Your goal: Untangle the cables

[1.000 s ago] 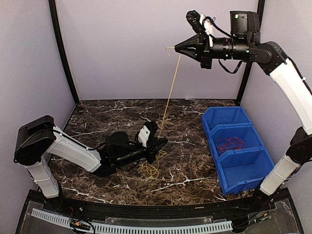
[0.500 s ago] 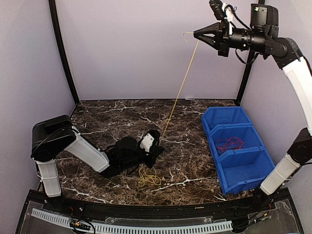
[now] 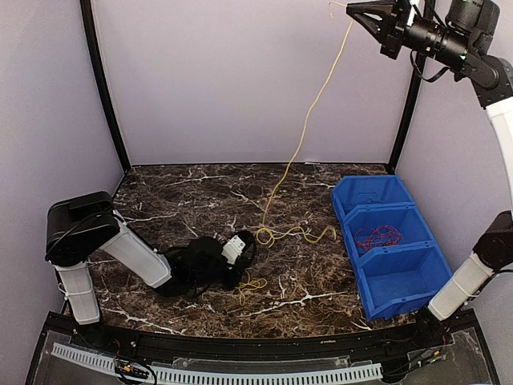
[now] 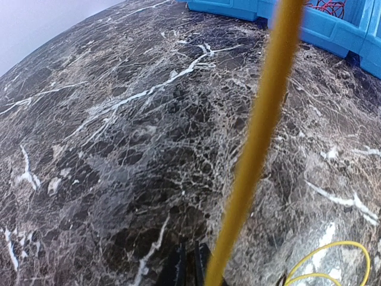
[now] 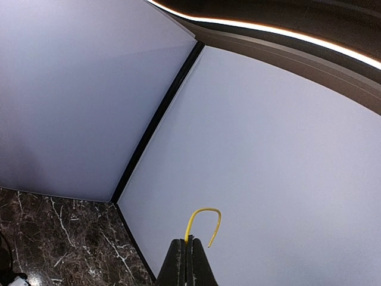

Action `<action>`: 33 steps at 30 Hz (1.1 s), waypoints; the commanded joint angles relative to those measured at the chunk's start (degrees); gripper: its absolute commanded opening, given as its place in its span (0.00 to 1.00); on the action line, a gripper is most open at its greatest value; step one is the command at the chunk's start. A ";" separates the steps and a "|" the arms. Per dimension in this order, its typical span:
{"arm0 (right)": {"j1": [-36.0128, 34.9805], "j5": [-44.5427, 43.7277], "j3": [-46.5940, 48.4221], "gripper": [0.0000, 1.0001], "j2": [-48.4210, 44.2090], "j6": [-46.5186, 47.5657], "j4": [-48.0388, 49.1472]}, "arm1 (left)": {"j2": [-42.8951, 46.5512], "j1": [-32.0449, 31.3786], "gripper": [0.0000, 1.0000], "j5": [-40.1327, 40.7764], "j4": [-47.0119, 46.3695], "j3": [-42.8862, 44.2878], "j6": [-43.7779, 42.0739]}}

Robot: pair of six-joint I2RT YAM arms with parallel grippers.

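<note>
Pale lilac walls (image 3: 224, 80) and black corner posts (image 3: 103, 88) close in a dark marble table (image 3: 176, 192) veined in white.

The right arm reaches high, its forearm near level under the top edge of the overhead view. The right pincer (image 3: 357, 10) is clenched on the end of the yellow cable (image 3: 268, 235), whose short tip hooks out past the closed tips in the wrist view (image 5: 205, 210). Below this pincer the cable hangs in a long slack line to the table.

The left arm lies low and folded along the table. The cable coils just beyond the left pincer (image 3: 250, 241) and trails away to its right, and another small loop lies just nearer the arm bases. From its wrist, the tips (image 4: 190, 268) stand almost together, with the cable (image 4: 262, 119) passing just right of them; whether they grip it cannot be told.

Far to that pincer's right a blue bin (image 3: 393, 282) sits by the table's edge, with a red cable (image 3: 377, 237) in its middle compartment. Bare marble lies left of the left pincer and beyond it.
</note>
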State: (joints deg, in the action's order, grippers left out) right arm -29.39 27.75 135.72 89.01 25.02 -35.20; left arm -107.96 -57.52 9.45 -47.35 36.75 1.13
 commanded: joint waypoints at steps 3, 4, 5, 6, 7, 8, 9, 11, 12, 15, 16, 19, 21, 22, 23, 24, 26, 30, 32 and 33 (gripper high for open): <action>0.65 -2.00 -1.00 0.00 -0.21 1.09 3.63 | 6.23 0.21 0.05 2.98 0.14 -5.25 0.41; 0.69 -1.86 -1.87 0.00 -0.38 1.14 3.71 | 6.56 0.21 0.05 3.31 -0.03 -5.66 0.84; 0.70 -1.74 -2.68 0.00 -0.52 1.10 3.80 | 7.42 0.21 0.05 3.76 -0.46 -6.41 1.04; 0.66 -1.55 -3.56 0.00 -0.72 0.99 3.83 | 8.52 0.21 0.06 3.83 -0.81 -6.77 1.44; 0.67 -1.15 -4.60 0.00 -0.95 0.61 4.09 | 9.11 0.21 0.07 4.00 -1.58 -7.61 1.69; 0.69 -0.43 -5.66 0.00 -1.14 0.24 4.27 | 10.52 0.21 0.10 4.08 -1.90 -7.90 2.11; 0.65 0.41 -7.03 0.00 -1.39 -0.25 4.43 | 11.25 0.21 0.12 4.83 -2.42 -8.40 2.34; 0.66 1.76 -9.98 0.00 -1.92 -1.36 5.18 | 13.41 0.21 0.19 6.02 -2.83 -8.78 3.32; 0.65 2.33 -11.78 0.00 -2.24 -1.91 5.69 | 14.85 0.19 0.23 6.11 -3.14 -8.96 3.50; 0.66 3.58 -17.89 0.00 -3.24 -2.94 7.20 | 17.33 0.20 0.25 5.05 -5.70 -10.09 3.50; 0.65 3.70 -19.98 0.00 -3.64 -3.06 7.64 | 18.44 0.21 0.25 4.74 -6.16 -10.19 3.44; 0.65 3.05 -25.37 0.00 -4.88 -3.03 8.53 | 20.13 0.19 0.22 4.84 -6.21 -10.25 2.96; 0.66 2.64 -27.74 0.00 -5.57 -2.49 8.64 | 21.23 0.21 0.23 6.11 -4.67 -9.76 3.16; 0.68 2.40 -28.81 0.00 -6.00 -2.22 8.65 | 21.94 0.21 0.24 6.79 -3.93 -9.50 3.31; 0.66 2.06 -29.63 0.00 -6.14 -1.94 8.52 | 22.19 0.21 0.28 7.15 -2.05 -8.87 3.33; 0.65 1.73 -30.48 0.00 -6.57 -1.58 8.34 | 22.54 0.17 0.30 8.19 -1.04 -8.35 3.39; 0.65 1.10 -31.99 0.00 -7.20 -0.99 7.97 | 22.83 0.14 0.37 10.28 4.83 -6.46 4.20; 0.65 -0.88 -33.01 0.00 -8.66 0.35 6.60 | 23.25 0.21 0.50 12.31 9.06 -4.26 5.28; 0.70 -1.84 -33.14 0.00 -9.54 1.26 5.67 | 23.69 0.20 0.52 12.71 9.39 -4.37 6.06; 0.70 -2.26 -33.26 0.00 -9.93 1.86 5.03 | 23.90 0.27 0.53 12.79 9.34 -4.48 6.33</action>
State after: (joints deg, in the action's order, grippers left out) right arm -28.93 27.99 102.74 82.46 24.62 -30.35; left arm -86.76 -57.47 19.73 -41.89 31.38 5.63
